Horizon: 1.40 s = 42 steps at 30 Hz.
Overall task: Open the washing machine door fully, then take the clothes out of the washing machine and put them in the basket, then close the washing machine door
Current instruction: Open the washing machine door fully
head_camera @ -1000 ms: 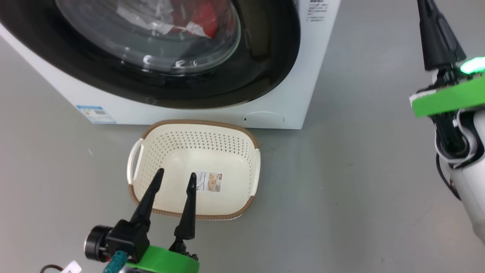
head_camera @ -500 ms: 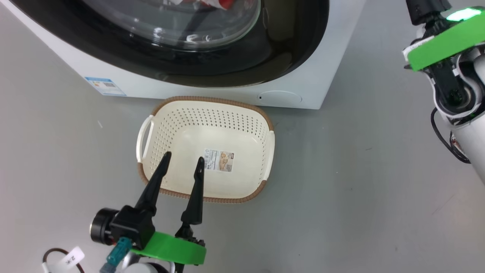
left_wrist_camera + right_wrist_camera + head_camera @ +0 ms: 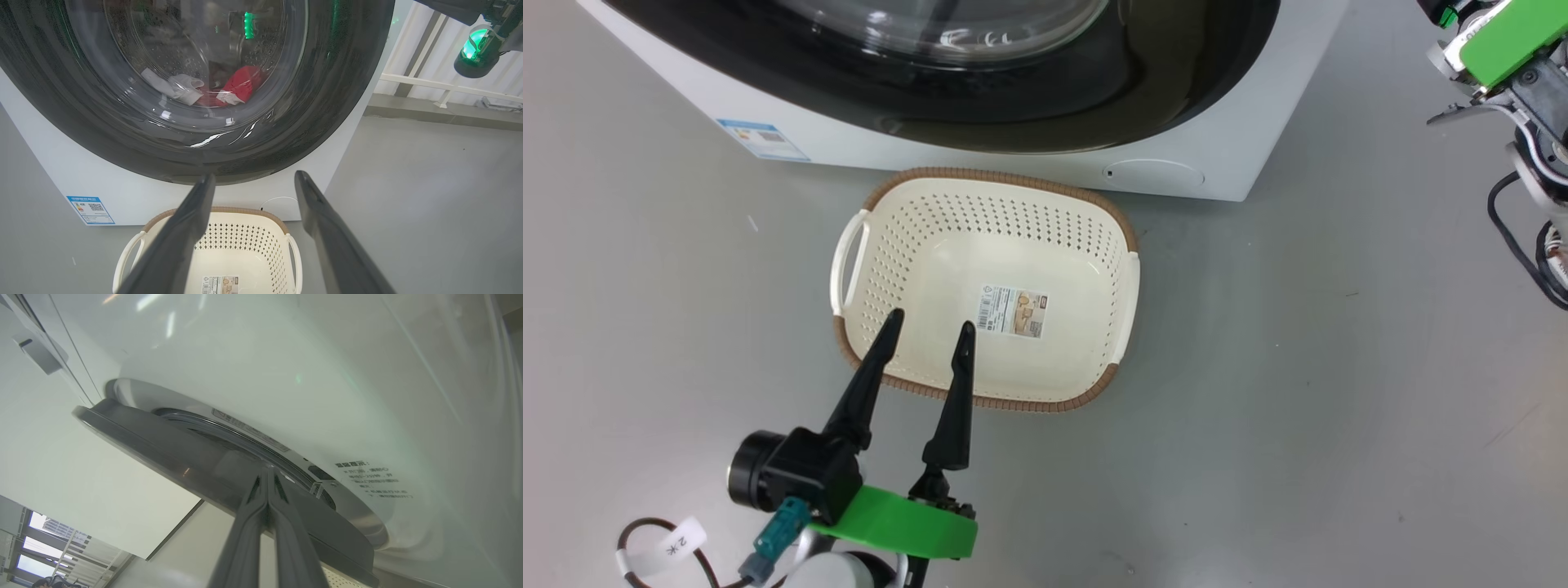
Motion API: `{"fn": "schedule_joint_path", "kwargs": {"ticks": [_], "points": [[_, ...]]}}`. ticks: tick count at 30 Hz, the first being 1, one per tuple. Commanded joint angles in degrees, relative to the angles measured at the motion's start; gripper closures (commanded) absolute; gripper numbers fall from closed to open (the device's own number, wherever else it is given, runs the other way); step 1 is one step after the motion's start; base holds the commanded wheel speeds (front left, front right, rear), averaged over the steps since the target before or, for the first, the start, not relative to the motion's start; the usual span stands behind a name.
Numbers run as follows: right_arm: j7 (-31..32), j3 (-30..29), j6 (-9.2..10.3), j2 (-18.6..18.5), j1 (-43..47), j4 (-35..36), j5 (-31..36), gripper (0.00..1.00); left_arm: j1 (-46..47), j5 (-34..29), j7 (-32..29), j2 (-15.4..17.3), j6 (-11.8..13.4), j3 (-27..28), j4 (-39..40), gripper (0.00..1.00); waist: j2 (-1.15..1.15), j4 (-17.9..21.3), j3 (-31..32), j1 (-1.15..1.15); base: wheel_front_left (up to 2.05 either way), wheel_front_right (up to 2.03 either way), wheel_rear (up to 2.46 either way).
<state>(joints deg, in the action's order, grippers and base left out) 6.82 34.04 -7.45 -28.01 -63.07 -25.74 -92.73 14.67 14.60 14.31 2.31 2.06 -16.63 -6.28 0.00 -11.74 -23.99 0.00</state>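
The head camera has tilted, so the washer (image 3: 1250,122) and basket (image 3: 1005,173) now sit higher and further right in the head view. The empty basket stands on the grey floor (image 3: 1298,367) just before the washer. The left gripper (image 3: 930,321) hovers over its near rim, 2 fingers spread wide, holding nothing. The right gripper (image 3: 267,470), fingers pressed together, points at the door (image 3: 1094,106) edge. Red clothes (image 3: 243,81) lie inside behind the glass.

Grey floor (image 3: 1339,367) under the washing machine (image 3: 1225,155), the basket (image 3: 907,261) just before it
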Motion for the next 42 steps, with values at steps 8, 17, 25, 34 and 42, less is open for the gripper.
{"fn": "schedule_joint_path", "kwargs": {"ticks": [8, 17, 25, 34, 42], "points": [[10.5, -3.4, -0.03, 1.8, -2.0, -1.9, -5.4, 1.00, 2.0, 0.5, 0.7, 0.6, 0.7, 0.3, 1.7, 0.00, 0.00, -1.2, -1.9, 0.00, 0.00, 0.00, 0.00], [17.5, -7.4, -0.03, 3.5, -4.1, -4.8, -5.9, 1.00, 2.8, 0.9, 0.7, 0.6, 1.1, -1.1, 2.4, 0.00, 0.00, -2.3, -3.6, 0.00, 0.00, 0.00, 0.00], [21.5, -10.0, -0.03, 5.0, -5.5, -6.7, -5.5, 1.00, 3.7, 1.2, 0.7, 0.6, 1.5, -2.1, 2.8, 0.00, 0.00, -3.1, -5.0, 0.00, 0.00, 0.00, 0.00], [25.4, -12.2, -0.03, 6.7, -4.4, -7.3, -5.1, 1.00, 4.1, 1.4, 0.7, 0.6, 1.8, -3.0, 2.9, 0.00, 0.00, -3.5, -4.8, 0.00, 0.00, 0.00, 0.00], [28.5, -13.4, -0.03, 8.2, -2.7, -7.1, -4.2, 1.00, 4.1, 1.6, 0.7, 0.6, 2.1, -3.8, 2.7, 0.00, 0.00, -3.8, -3.9, 0.00, 0.00, 0.00, 0.00]]}}
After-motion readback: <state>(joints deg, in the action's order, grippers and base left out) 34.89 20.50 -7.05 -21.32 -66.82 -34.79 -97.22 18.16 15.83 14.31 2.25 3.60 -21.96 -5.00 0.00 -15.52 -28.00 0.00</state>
